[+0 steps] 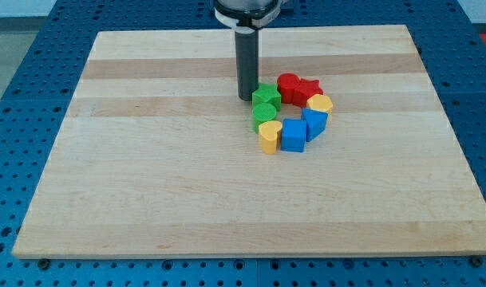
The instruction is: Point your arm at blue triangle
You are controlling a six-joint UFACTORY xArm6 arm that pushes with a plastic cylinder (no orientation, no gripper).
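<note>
Resting: my tip [246, 97] beside green star [266, 96], apart from blue triangle [314, 123].

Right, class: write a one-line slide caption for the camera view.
My tip rests beside the green star, across a tight ring of blocks from the blue triangle.

The desk [187, 183] is pale, smooth, matt wood with visible grain; on it, the blue triangle [314, 123] looks like smooth matt plastic.
</note>
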